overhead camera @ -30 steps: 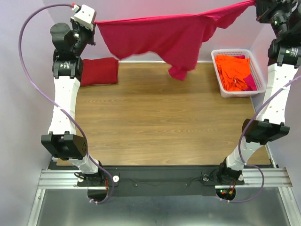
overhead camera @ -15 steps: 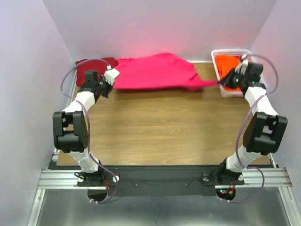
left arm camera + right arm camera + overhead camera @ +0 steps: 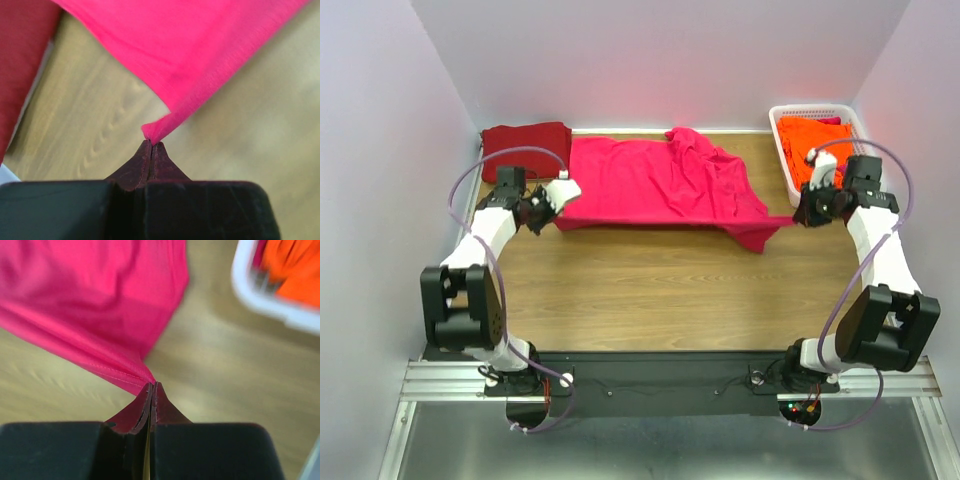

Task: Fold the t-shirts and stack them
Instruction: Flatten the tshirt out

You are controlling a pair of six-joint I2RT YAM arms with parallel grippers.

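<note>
The bright pink-red t-shirt lies stretched along the far edge of the table, spanning most of its width between the two arms. Its cloth is soft, plain and matt, mostly flat on the left half, and rumpled into folds and ridges on the right. The near hem is pulled into a taut line that runs out to a point at each end.

The left gripper has its dark fingers pressed together on the shirt's near left corner. The right gripper is clamped the same way on the near right tip, where a stitched hem shows.

A dark maroon-red t-shirt, folded into a neat rectangle, sits at the far left corner, just beside the pink one. A white latticed plastic basket at the far right corner holds crumpled orange t-shirts. The tabletop is wood-grain laminate
</note>
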